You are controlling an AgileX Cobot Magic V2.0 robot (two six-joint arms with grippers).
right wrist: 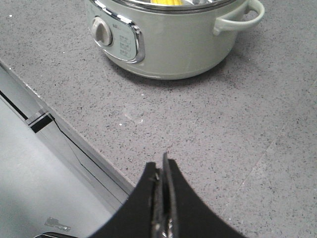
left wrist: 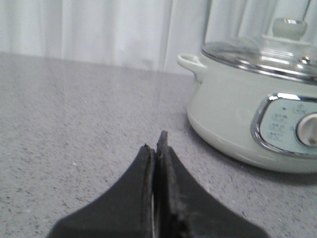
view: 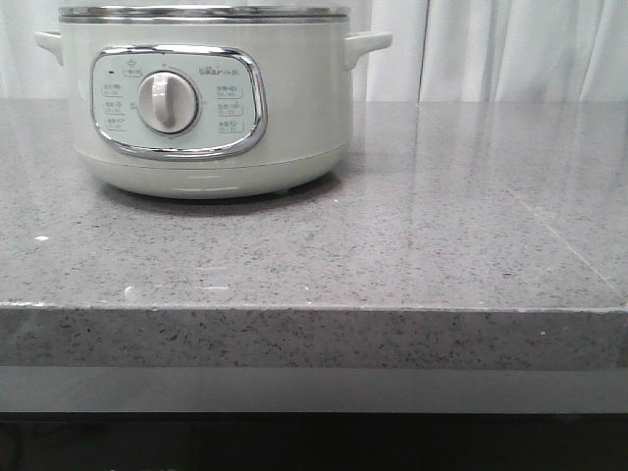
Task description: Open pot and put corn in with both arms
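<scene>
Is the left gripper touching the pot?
Apart. The left wrist view shows bare counter between the shut left gripper and the pot.

Grey speckled stone counter (view: 412, 245), glossy top w/ faint seam lines on the right part, thick front edge. One item directly on it: the pot (view: 206, 108), cream electric cooker, sitting toward back-left of counter, panel + dial facing front edge. Glass lid (left wrist: 257, 52) on pot. Few small white specks on surface nr front-left.
</scene>
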